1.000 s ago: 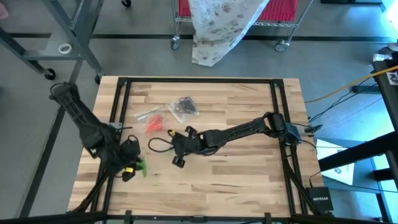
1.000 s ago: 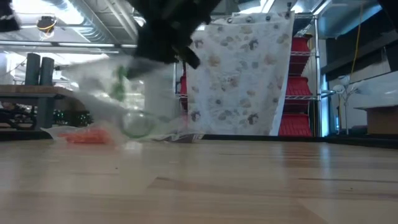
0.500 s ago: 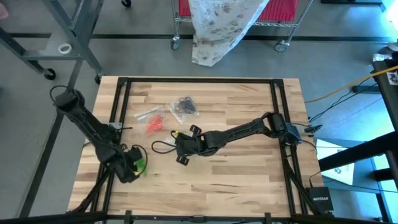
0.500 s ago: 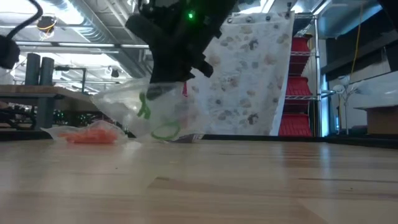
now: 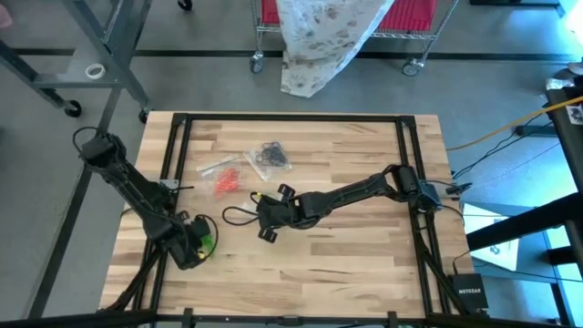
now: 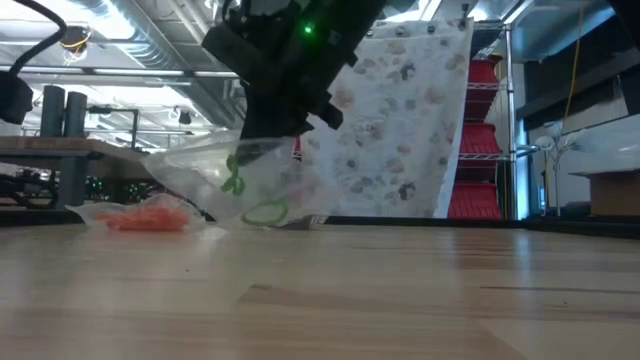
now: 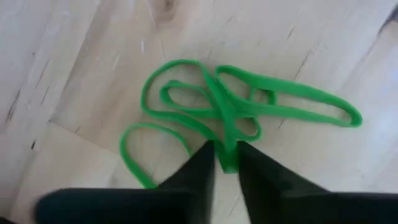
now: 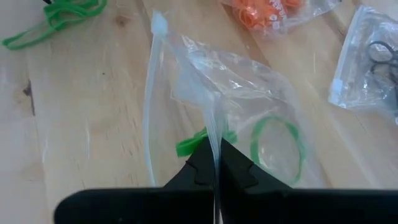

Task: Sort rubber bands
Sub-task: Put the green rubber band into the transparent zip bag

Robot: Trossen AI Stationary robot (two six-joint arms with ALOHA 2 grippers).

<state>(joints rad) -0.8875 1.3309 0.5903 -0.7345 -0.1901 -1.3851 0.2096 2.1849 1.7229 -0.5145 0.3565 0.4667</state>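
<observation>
A heap of loose green rubber bands lies on the wooden table near its left edge. My left gripper stands over the heap, pointing down, closing on one band. Nearer the table's middle, my right gripper is shut on a clear plastic bag with green bands inside. In the low view the bag hangs below this gripper. My left gripper is closing on one strand of a green band between its two fingertips, at the near side of the heap. The fingers come from above, pointing steeply down. The rest of the heap lies flat on the table. My right gripper pinches the clear bag at a gathered edge between its shut fingers, slanting down from the table's right. The bag hangs slack below the fingers and bulges open; its lower end reaches down to the table top.
A clear bag of orange-red bands and a clear bag of black bands lie at the far middle of the table. Black frame rails run along the table's edges.
My left gripper has sunk and tipped steeply down onto the green heap near the table's left edge. My right gripper has lowered a little with the clear bag, which was swinging and now hangs still, its lower end at the table.
</observation>
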